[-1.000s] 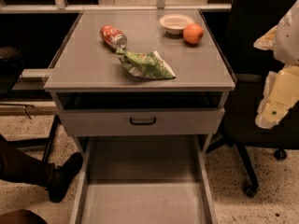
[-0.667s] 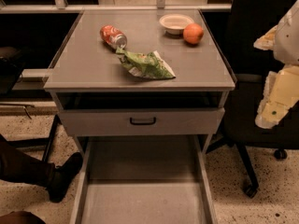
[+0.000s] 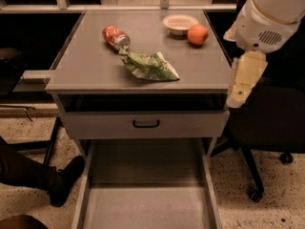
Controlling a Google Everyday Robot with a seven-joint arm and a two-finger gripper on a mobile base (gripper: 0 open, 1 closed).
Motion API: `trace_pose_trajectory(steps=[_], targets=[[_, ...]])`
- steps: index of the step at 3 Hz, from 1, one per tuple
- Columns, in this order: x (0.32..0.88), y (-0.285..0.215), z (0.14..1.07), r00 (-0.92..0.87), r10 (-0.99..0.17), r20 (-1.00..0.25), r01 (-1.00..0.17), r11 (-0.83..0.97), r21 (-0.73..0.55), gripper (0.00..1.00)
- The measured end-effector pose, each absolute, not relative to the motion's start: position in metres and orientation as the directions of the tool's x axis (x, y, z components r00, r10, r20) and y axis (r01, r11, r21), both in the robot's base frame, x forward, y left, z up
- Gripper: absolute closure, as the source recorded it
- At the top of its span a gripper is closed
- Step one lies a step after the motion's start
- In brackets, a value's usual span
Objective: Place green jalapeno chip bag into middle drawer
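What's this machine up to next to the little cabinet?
A one-armed robot is meant to put the chip bag into the drawer that is pulled out low down. The bag has not been picked up yet: it lies on the cabinet top, right next to a tipped red can, with a bowl and an orange farther back. The gripper hangs off the cabinet's right edge, apart from the bag.
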State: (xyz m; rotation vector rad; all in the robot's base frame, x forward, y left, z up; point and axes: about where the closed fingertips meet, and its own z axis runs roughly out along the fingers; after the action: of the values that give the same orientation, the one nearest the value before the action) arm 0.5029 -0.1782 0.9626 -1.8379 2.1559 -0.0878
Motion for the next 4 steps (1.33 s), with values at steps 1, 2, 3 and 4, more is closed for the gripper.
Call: trace_pose_trajectory(steps=[1, 2, 3, 4], targets=[[0.542, -0.154, 0.95, -0.088, -0.978, -0.19, -0.961, 0.133, -0.241, 0.0], [0.542, -0.154, 0.95, -0.088, -0.978, -0.19, -0.961, 0.133, -0.241, 0.0], [0.557, -0.152, 0.946, -0.056, -0.975, -0.214, -0.959, 0.112, -0.262, 0.0], [0.584, -0.152, 0.946, -0.019, -0.971, -0.238, -0.95, 0.092, -0.297, 0.0]])
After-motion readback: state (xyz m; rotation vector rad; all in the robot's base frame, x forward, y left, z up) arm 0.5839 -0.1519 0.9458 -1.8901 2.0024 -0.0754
